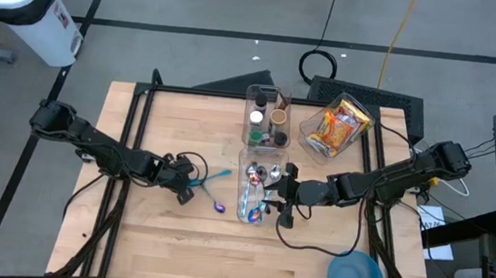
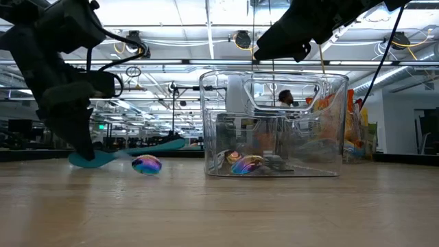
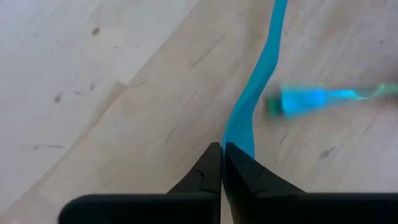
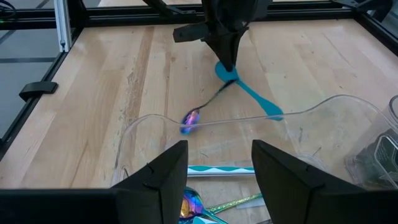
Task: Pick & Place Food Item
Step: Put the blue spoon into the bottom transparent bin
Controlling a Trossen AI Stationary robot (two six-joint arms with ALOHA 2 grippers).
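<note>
A flat blue utensil [image 1: 214,176] lies on the table left of centre, its broad end pinched by the closed left gripper [image 1: 186,188]. Its narrow end points toward the clear bin [image 1: 240,184]. Beside it lies a spoon [image 1: 219,207] with an iridescent purple bowl that rests nearer the front edge. The spoon's thin handle slants up to the blue one's gripped end, making a V; they seem to touch there. The bin stands upright mid-table and holds more shiny cutlery.
</note>
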